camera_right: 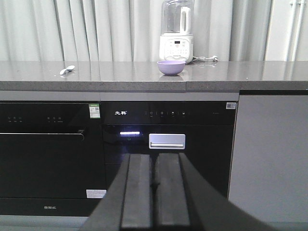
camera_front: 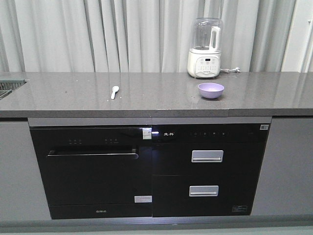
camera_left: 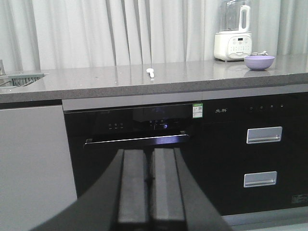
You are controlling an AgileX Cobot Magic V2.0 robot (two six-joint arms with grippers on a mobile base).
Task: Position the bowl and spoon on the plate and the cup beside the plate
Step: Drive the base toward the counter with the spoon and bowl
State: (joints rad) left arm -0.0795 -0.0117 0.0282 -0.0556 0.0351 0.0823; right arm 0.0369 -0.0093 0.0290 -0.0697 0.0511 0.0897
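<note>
A lavender bowl (camera_front: 211, 90) sits upright on the grey counter (camera_front: 156, 100), right of centre; it also shows as the bowl (camera_left: 259, 62) and the bowl (camera_right: 171, 67). A pale spoon (camera_front: 114, 91) lies on the counter left of centre, seen too as the spoon (camera_left: 151, 72) and the spoon (camera_right: 67, 70). The plate and the cup are out of view. My left gripper (camera_left: 149, 163) is shut with nothing in it, low in front of the black oven door. My right gripper (camera_right: 154, 168) is shut and empty, facing the drawers below the counter. Neither gripper shows in the front view.
A white blender (camera_front: 205, 48) stands at the back of the counter behind the bowl, with a cord to its right. A sink (camera_front: 7, 88) is set into the counter's far left. Below are a black oven (camera_front: 93, 169) and two drawers (camera_front: 206, 171). Curtains hang behind.
</note>
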